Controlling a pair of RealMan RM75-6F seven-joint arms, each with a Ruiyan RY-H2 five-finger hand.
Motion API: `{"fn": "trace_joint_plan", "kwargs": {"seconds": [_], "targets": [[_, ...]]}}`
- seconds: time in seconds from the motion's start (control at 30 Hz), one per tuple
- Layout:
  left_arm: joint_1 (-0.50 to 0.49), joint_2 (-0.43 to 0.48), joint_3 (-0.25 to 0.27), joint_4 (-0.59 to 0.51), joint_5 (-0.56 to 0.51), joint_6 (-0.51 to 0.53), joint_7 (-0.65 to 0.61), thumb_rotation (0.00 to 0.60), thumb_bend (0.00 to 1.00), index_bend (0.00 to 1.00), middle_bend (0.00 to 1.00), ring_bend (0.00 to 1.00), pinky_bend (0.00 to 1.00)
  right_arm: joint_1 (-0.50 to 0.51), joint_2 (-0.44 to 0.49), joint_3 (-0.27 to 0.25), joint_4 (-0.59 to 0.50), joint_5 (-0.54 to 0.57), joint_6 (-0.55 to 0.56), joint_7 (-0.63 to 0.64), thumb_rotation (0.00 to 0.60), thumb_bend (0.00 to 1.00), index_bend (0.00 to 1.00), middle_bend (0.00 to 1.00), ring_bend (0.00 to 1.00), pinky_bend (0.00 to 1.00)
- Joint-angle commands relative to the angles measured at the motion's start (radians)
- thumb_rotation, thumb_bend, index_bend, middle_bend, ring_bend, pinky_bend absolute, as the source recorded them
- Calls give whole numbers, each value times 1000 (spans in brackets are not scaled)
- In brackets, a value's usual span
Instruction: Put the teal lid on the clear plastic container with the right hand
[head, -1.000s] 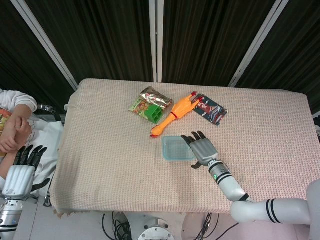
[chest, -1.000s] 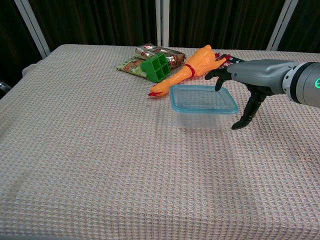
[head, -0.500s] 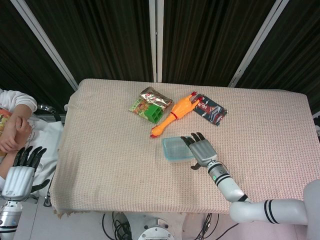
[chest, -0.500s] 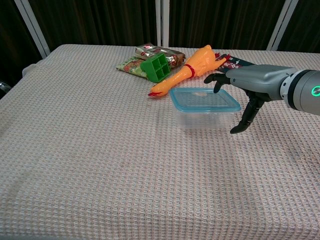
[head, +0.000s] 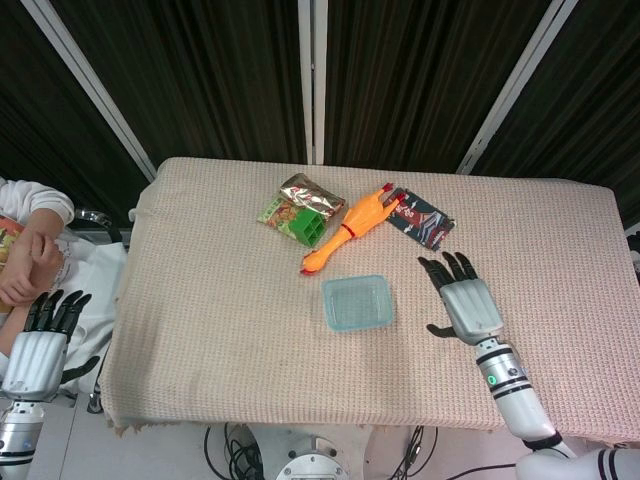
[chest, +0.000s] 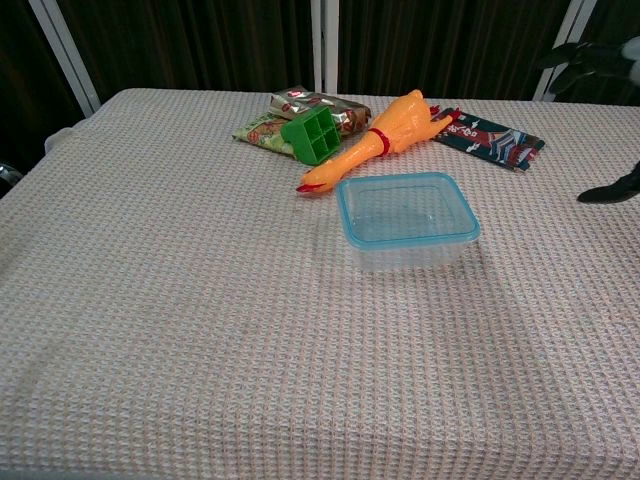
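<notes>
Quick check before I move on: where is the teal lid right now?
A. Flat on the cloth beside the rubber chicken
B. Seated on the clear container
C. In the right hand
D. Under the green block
B: the teal lid sits on the clear container, and the right hand is open and off to its side.

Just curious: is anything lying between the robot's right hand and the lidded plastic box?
No. The head view shows bare tablecloth between right hand and container.

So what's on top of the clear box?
The teal lid sits on the clear plastic container, covering its whole opening. Through the see-through lid the box looks empty, though its floor is hard to make out.
</notes>
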Motion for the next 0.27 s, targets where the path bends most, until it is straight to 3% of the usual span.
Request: {"fn": "trace_joint_plan", "kwargs": {"seconds": [0.03, 0.27], "targets": [[0, -3, -6, -10, -5, 4, 7, 600, 63, 107, 89, 14, 7, -174, 94, -81, 11, -195, 187, 154, 600, 26, 0, 126, 0, 0], [-2, -5, -8, -34, -10, -2, 35, 600, 63, 108, 89, 14, 7, -336, 142, -134, 80, -343, 307, 304, 600, 26, 0, 116, 0, 0]]}}
